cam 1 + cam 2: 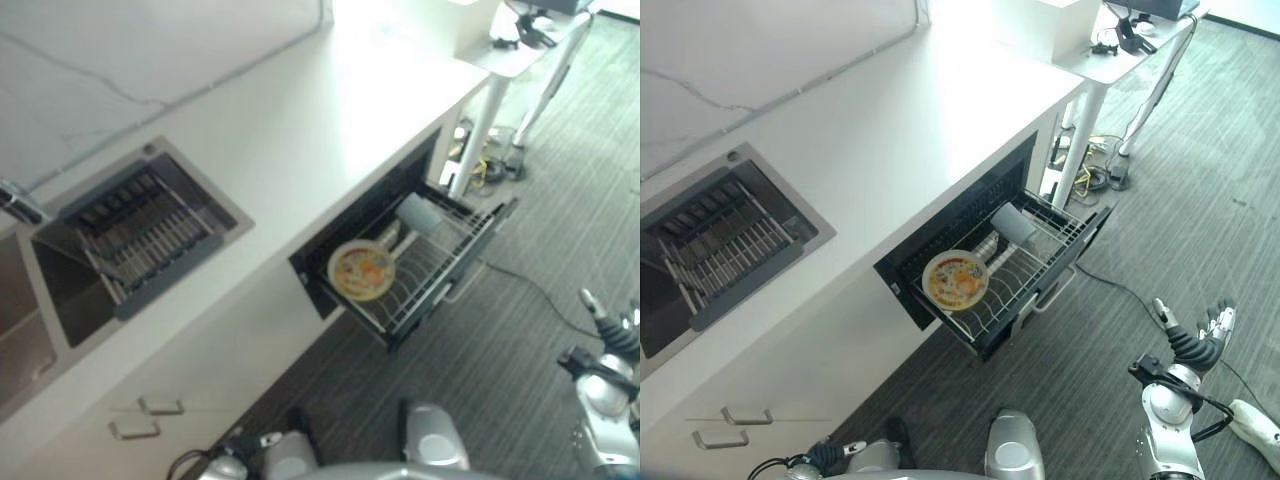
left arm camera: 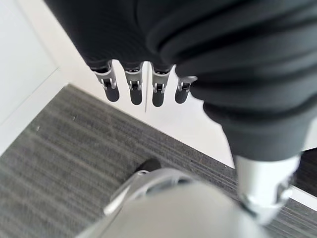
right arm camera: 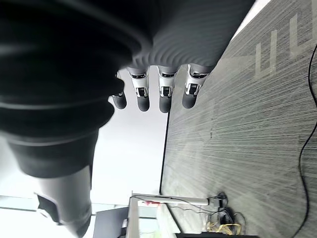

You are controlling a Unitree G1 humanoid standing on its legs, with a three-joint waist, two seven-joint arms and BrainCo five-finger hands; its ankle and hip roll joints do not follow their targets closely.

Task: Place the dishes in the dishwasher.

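Note:
The dishwasher drawer under the counter is pulled out, and its wire rack is in plain view. A round plate with a yellow and orange pattern lies face up at the near end of the rack. A grey cup lies tilted at the far end. My right hand hangs low at the lower right over the carpet, well away from the drawer, with straight fingers holding nothing. My left hand's fingers are also straight and empty, beside the white cabinet front.
A sink with a dark drying rack and a faucet is set into the white counter at the left. A white desk stands beyond the drawer, with cables on the grey carpet under it. Cabinet handles show at the lower left.

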